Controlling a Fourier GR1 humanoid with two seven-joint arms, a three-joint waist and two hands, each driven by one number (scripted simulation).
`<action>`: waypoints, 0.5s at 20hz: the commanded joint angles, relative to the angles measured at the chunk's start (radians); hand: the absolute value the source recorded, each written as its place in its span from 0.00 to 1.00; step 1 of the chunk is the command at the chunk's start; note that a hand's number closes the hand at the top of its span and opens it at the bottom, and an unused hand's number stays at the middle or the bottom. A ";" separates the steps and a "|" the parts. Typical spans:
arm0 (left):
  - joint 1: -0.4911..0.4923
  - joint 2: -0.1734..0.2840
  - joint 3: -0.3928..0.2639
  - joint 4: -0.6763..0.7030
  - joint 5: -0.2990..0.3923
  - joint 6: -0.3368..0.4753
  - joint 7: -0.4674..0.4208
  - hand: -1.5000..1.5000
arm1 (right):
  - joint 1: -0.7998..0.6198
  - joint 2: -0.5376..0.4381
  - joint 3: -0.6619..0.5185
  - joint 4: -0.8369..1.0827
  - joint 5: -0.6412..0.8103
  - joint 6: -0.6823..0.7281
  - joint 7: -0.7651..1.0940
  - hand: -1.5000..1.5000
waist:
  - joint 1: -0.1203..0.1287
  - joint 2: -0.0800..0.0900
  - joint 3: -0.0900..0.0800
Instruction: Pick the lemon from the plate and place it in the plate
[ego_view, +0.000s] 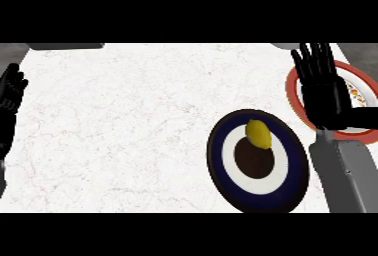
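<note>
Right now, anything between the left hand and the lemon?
Head view: only bare counter and the blue plate's rim lie between the left hand and lemon.

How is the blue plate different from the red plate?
The blue plate has a dark navy rim, a white ring and a dark brown middle; the red plate has a red rim around a white inside. The blue plate holds the lemon; the red plate does not. The blue plate shows whole, while the right hand hangs open over the red plate and hides much of it. Both are round and lie on the white counter.
</note>
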 joint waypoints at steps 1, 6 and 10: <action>-0.002 -0.056 -0.009 0.037 -0.013 -0.035 -0.054 0.50 | 0.037 0.028 0.042 -0.053 0.063 -0.076 0.044 1.00 | 0.033 0.017 -0.006; 0.081 -0.142 -0.092 0.070 0.049 -0.095 -0.045 0.50 | -0.117 0.095 0.203 0.115 0.218 -0.279 0.333 1.00 | 0.068 0.023 -0.012; 0.106 -0.193 -0.133 0.069 0.054 -0.086 -0.011 0.50 | 0.007 0.075 0.210 0.120 0.514 -0.593 0.162 0.00 | 0.036 0.018 -0.009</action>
